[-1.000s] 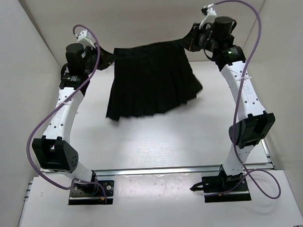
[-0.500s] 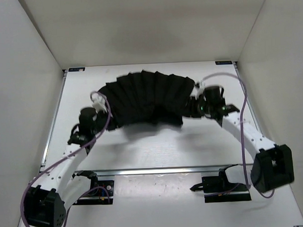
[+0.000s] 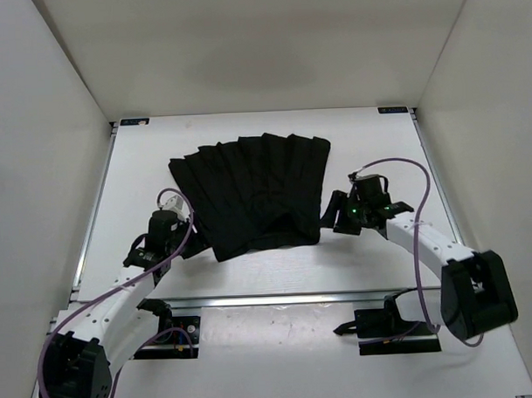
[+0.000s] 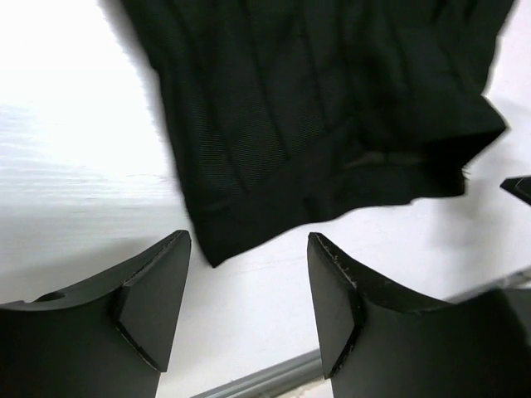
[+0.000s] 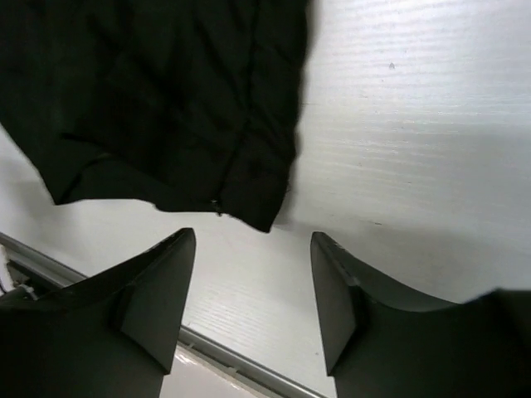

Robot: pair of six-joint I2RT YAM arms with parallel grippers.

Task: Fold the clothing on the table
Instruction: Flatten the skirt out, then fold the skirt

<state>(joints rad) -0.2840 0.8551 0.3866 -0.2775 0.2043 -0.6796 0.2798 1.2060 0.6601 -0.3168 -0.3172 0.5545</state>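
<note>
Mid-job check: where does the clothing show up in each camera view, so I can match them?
Top external: the clothing lies spread in the middle of the table.
Left wrist: clothing fills the upper picture, one corner pointing down.
Right wrist: clothing fills the upper left.
Shared landmark: the metal rail, below the clothing in every view.

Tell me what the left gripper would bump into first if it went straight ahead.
Probably the near corner of the soft black pleated garment just ahead of the left gripper, though it might touch the flat white tabletop first.
</note>
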